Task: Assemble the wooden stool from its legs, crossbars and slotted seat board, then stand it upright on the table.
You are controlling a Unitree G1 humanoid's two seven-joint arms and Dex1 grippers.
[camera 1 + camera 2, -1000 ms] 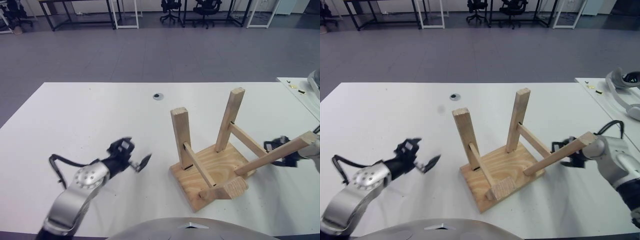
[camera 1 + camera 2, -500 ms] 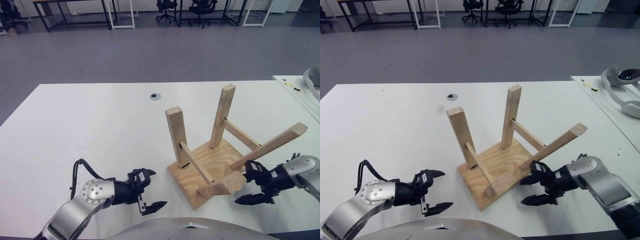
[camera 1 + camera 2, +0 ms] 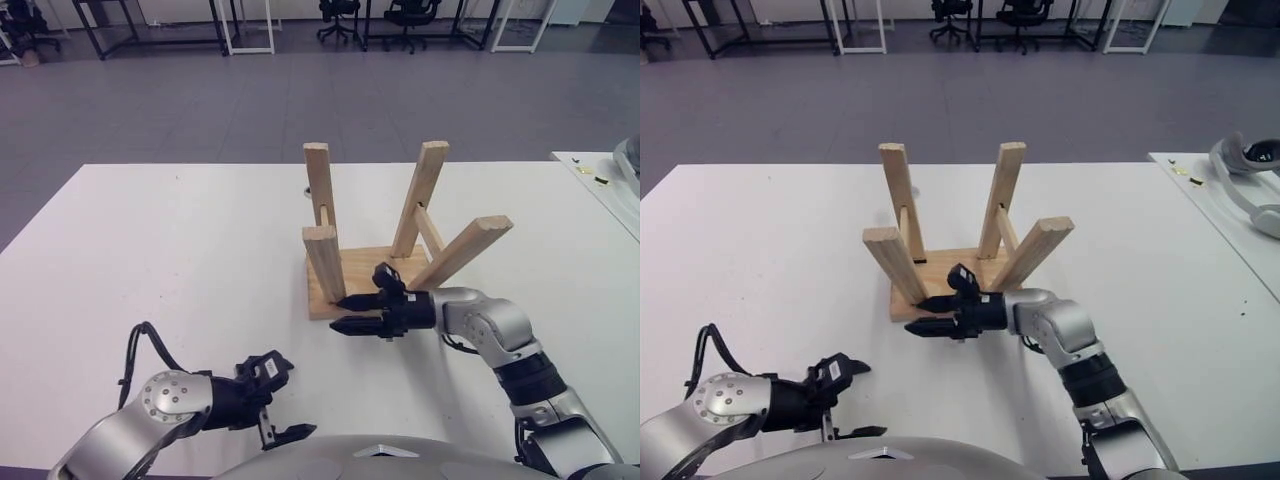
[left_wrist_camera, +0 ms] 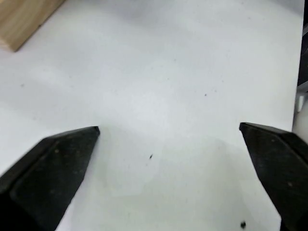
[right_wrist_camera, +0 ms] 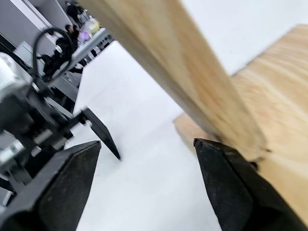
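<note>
The wooden stool lies upside down near the table's middle, its seat board [image 3: 365,272] flat on the table and its legs pointing up. The two back legs [image 3: 318,178] are near upright; the front right leg [image 3: 462,250] leans outward. My right gripper [image 3: 345,313] is open at the board's front left corner, beside the base of the front left leg [image 3: 325,262]. In the right wrist view that leg [image 5: 178,72] runs past one finger [image 5: 231,187]. My left gripper [image 3: 288,400] is open low over bare table by the near edge, with nothing between its fingers [image 4: 67,159].
A white headset [image 3: 1250,185] lies on a separate table at the far right. The white table [image 3: 150,250] has wide free room on its left half. Its near edge runs close to my left gripper.
The stool has turned and slid back toward the table's middle. My right gripper swung left across its front to the front left corner. My left gripper drew back nearer the table's front edge.
</note>
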